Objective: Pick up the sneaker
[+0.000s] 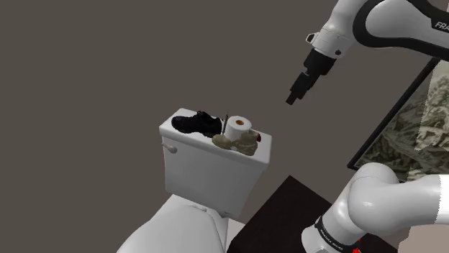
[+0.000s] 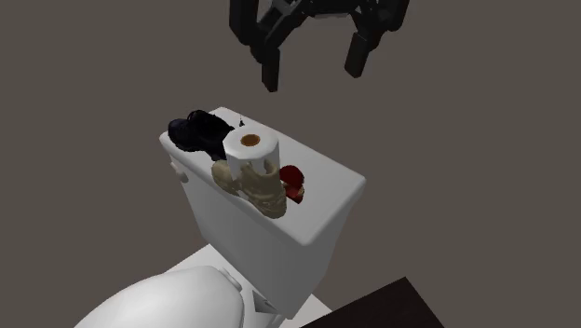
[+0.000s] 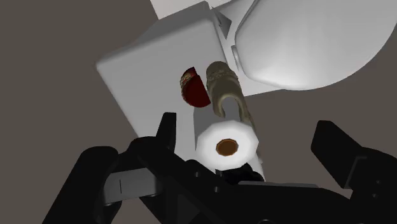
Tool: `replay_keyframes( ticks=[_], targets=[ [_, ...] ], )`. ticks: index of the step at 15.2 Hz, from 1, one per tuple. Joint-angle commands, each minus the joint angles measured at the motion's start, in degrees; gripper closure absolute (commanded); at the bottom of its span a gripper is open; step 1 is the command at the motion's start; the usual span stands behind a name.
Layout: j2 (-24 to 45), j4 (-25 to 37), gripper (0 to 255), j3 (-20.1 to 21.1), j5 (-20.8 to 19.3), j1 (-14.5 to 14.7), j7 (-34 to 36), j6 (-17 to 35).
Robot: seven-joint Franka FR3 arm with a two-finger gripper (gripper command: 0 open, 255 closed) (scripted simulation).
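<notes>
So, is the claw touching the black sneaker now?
Apart. In the shoulder view the claw hangs in the air, above and to the right of the sneaker on the tank, with wall between them.

On top of the toilet tank [image 1: 209, 169], the sneaker [image 1: 196, 123] was placed at the shoulder view's left end. The paper roll [image 1: 238, 126] was stood upright just beside it, and a boot [image 1: 243, 145] was laid against the roll's near side. A small rounded object [image 2: 292, 182] was lodged beside the boot, on the second exterior view's right. The bowl [image 1: 173, 230] was set below, before the tank. The gripper [image 2: 314, 73] was held above the tank, well apart from everything.
</notes>
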Motion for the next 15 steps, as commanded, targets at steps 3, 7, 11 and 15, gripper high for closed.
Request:
replay_keyframes(
  ticks=[3, 7, 11, 15],
  targets=[
    [0.8, -3.1, 0, 0.3, -0.3, 0.6, -1.1, 4.5],
    [3.5, -8.5, 0, 0.7, -1.0, 1.9, -3.1, 13.6],
    [7.7, -12.7, 0, 1.2, -1.8, 3.2, -5.0, 23.1],
    [13.6, -15.5, 0, 1.6, -2.6, 4.3, -6.8, 32.8]
  ],
)
